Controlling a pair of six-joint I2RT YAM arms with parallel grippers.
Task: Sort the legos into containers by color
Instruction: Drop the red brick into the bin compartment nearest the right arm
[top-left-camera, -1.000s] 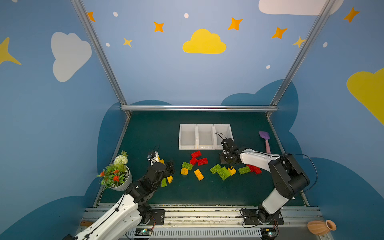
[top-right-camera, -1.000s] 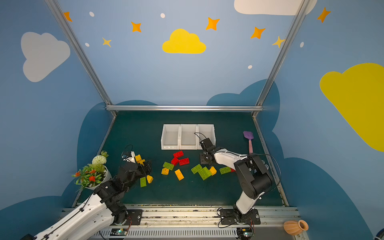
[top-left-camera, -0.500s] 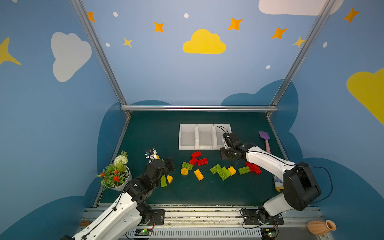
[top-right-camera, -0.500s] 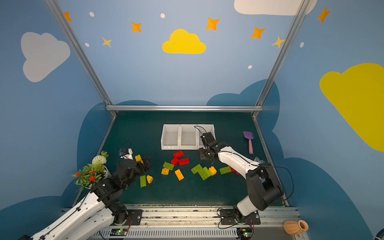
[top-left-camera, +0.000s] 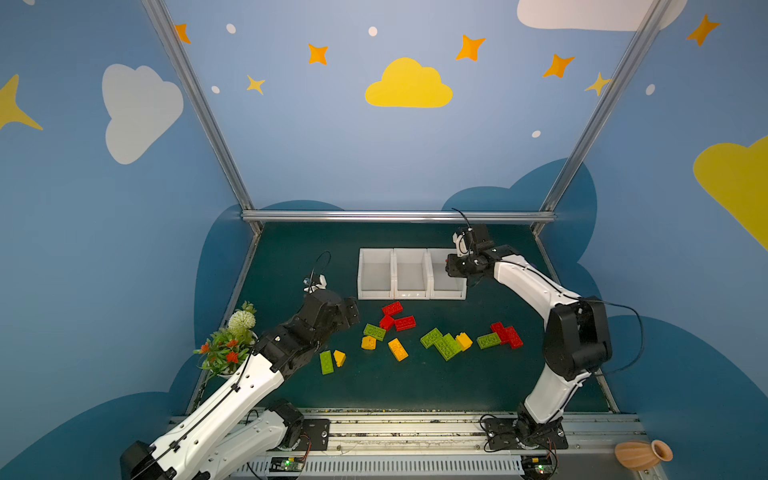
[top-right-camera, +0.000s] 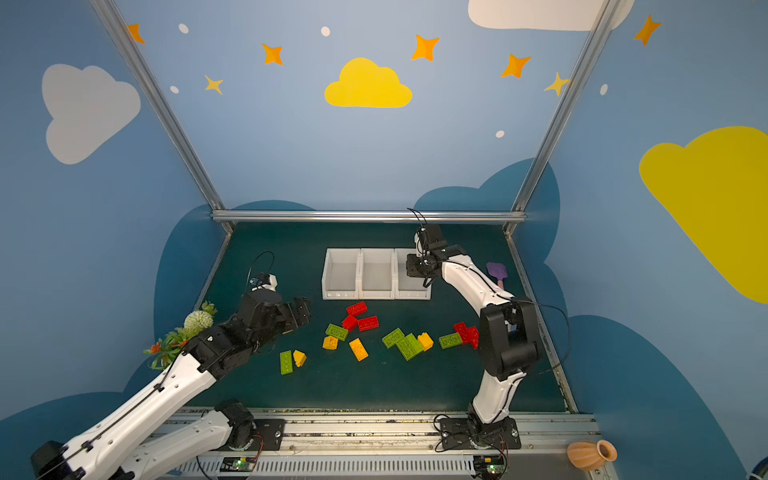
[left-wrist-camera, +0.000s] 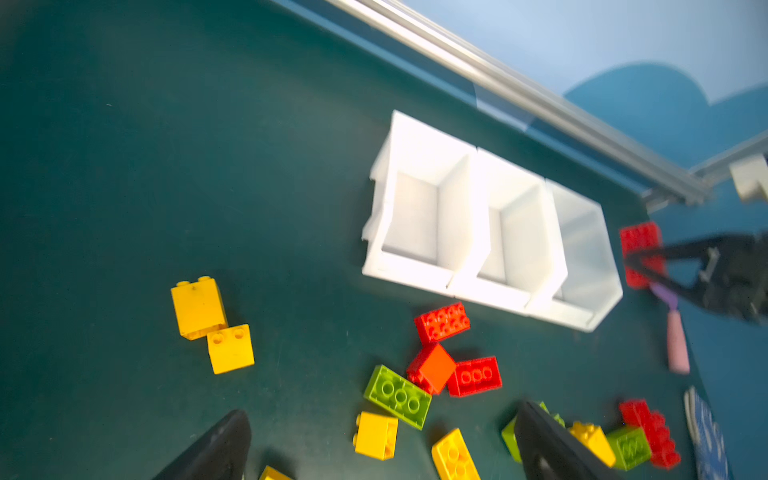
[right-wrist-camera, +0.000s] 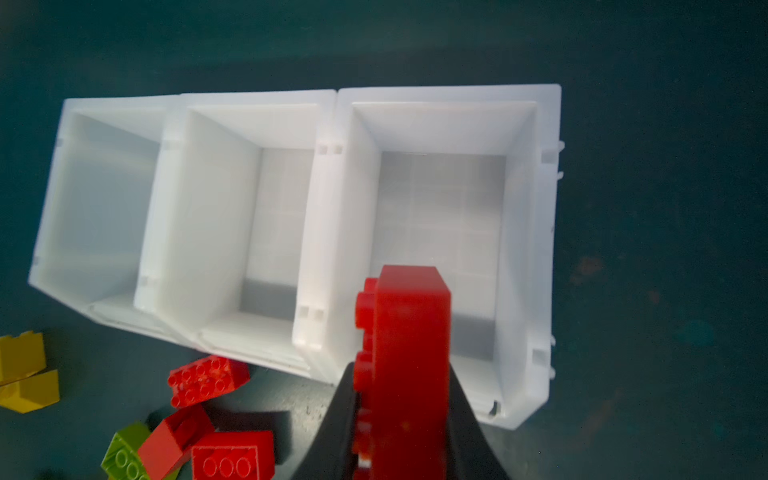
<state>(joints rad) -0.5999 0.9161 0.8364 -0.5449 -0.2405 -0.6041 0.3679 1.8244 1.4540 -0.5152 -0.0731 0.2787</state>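
1. Sorted so far: nothing. The three bins (top-left-camera: 411, 296), in a row toward the back edge of the table (top-left-camera: 415, 386), look empty in both wrist views
2. In hand: the right gripper (right-wrist-camera: 401, 415) is clamped on one red brick (right-wrist-camera: 405, 332), held on edge above the front part of the right bin (right-wrist-camera: 528, 249) and not yet let go
3. The left gripper (top-right-camera: 302, 312) hangs with jaws wide and holds nothing, over the table's left side, near two yellow bricks (left-wrist-camera: 199, 307) seen in its wrist view
4. Loose red bricks: three bunched just in front of the bins (top-left-camera: 405, 323), and two touching each other toward the right edge (top-left-camera: 513, 337)
5. Loose green bricks (top-left-camera: 449, 348): five, spread across the middle and front-left
6. Yellow ones: four more lie among the green
7. Judgement: barely begun, with the first brick about to drop and every other one left to sort; which bins take green and yellow is not settled
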